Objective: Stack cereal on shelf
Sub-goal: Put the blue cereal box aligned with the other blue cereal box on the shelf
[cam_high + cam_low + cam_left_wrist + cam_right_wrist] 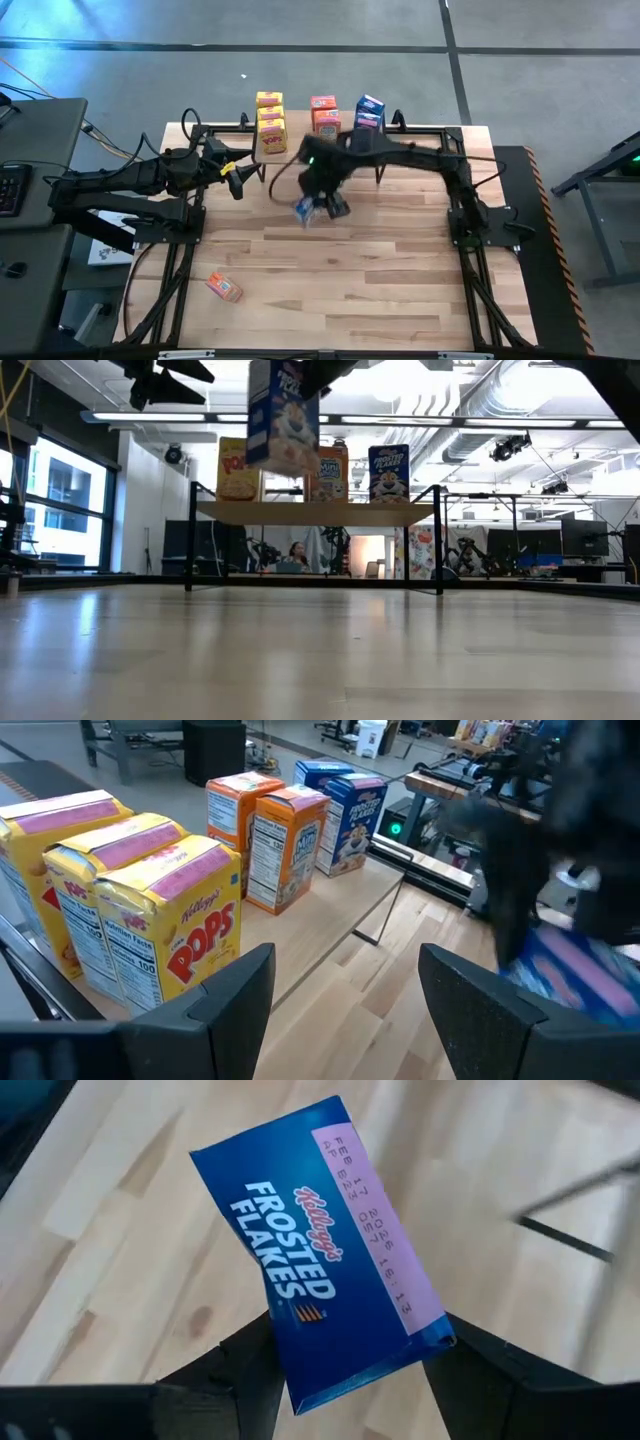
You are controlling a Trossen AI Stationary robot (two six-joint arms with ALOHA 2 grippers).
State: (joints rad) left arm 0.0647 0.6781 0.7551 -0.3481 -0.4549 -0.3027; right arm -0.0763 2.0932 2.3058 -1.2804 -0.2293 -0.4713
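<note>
The shelf [300, 150] stands at the table's far edge. On it stand three yellow cereal boxes [270, 122], two orange-red ones [325, 114] and two blue ones [368, 111]. My right gripper [320, 208] is over the table's middle, in front of the shelf, shut on a third blue box [320, 1260], which also shows in the low view [283, 415]. My left gripper [237, 182] is open and empty, near the shelf's left end, facing the yellow boxes [150, 910]. One orange-red box [224, 288] lies flat on the table near the front left. My right gripper pinches the blue box between its two fingers [245, 1365] at the box's upper end [400, 1350], next to the pink top panel. The fingers come from above. The box hangs below them, nearly upright and slightly tilted, well clear of the table.
Black frame rails [470, 230] run along both sides of the table. The shelf's thin black legs [438, 540] stand on the tabletop. Bare wood [380, 280] lies between the shelf and the near edge.
</note>
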